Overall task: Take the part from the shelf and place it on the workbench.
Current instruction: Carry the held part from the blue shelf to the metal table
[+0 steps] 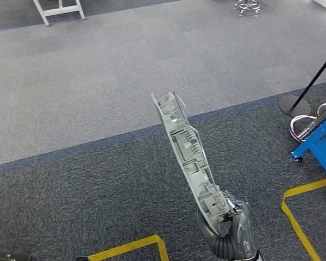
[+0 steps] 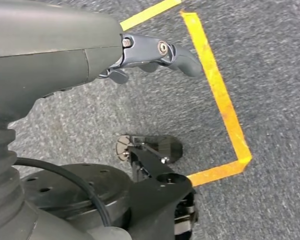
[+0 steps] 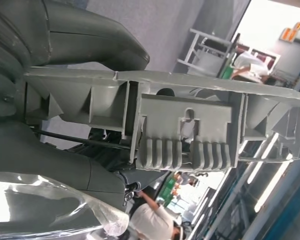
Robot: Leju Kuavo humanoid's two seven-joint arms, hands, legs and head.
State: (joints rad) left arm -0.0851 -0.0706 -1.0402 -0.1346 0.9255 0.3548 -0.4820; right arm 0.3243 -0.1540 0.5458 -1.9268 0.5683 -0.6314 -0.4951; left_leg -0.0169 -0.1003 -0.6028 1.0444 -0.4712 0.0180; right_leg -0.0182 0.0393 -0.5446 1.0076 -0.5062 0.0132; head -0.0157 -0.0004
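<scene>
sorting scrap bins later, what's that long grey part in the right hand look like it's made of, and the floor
Part: probably moulded plastic, matt pale grey; thin ribs, clips and box-like pockets in the right wrist view suggest moulding, though cast metal isn't ruled out. Floor: short-pile carpet, speckled grey weave, with glossy yellow tape stuck on.

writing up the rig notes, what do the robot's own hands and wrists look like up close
The left hand has a smooth dark grey cover, with lighter metallic fingers joined by visible screws. A grey ribbed bellows sits at its wrist, and a black cable runs by it. The right hand is the same dark grey with a ribbed wrist sleeve, and clear glossy plastic film wraps part of it.
</scene>
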